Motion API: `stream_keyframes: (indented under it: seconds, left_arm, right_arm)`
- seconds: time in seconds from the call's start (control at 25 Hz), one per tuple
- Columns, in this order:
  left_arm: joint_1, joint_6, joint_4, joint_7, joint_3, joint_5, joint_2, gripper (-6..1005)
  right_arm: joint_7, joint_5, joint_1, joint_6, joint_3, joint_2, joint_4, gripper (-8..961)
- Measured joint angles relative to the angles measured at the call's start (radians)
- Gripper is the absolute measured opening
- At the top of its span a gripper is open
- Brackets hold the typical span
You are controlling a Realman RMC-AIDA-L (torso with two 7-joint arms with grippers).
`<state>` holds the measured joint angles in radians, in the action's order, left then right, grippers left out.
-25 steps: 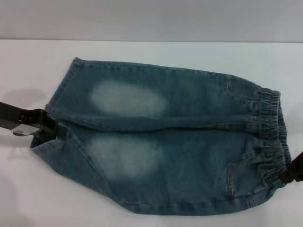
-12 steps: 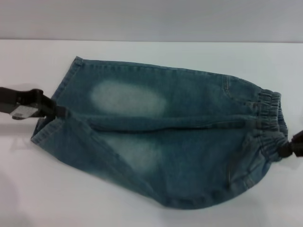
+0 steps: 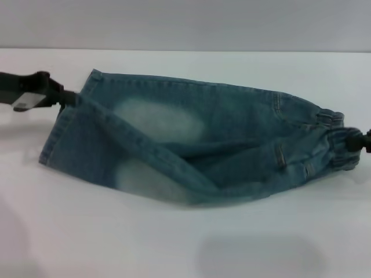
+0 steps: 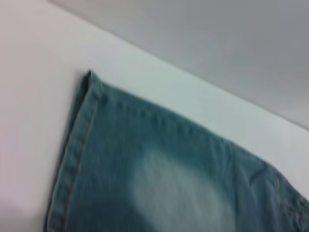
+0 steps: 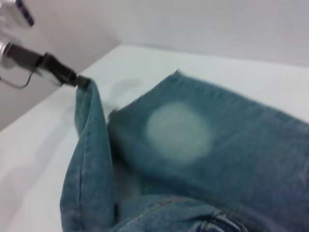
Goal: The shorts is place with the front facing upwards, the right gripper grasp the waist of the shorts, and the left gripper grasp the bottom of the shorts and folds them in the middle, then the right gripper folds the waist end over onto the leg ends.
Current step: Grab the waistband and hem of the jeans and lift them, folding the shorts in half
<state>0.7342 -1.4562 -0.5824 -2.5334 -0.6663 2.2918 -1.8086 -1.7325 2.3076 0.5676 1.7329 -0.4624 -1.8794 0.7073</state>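
— Both ends held? Where?
— Yes. The left gripper [image 3: 74,98] pinches the bottom of the shorts [image 3: 58,130], lifted. The right gripper [image 3: 360,141] apparently clamps the waist [image 3: 336,139]. The shorts [image 3: 197,145] lie half-folded on the table [image 3: 174,243].

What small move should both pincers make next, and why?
Probably carry the lifted near leg on toward the far edge and lower it. The left pincer holds the hem and the right pincer holds the waist of the shorts. The near half hangs raised between them, only partly over the far leg, so the lengthwise fold looks unfinished.
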Motion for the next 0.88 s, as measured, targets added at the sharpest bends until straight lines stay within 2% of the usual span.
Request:
stream_keyframes:
  seconds: [0.6,0.88]
  left_arm:
    - [0.055,0.156,-0.008,-0.025,0.027,-0.001,-0.003,99]
    - [0.064,0.218,-0.010,-0.026,0.021,-0.002,-0.014,106]
  right_arm:
    - [-0.003,-0.042,0.003,-0.199,0.037,-0.003,-0.107,16]
    - [-0.009,-0.112,0.002,-0.248,0.044,-0.003,-0.121,19]
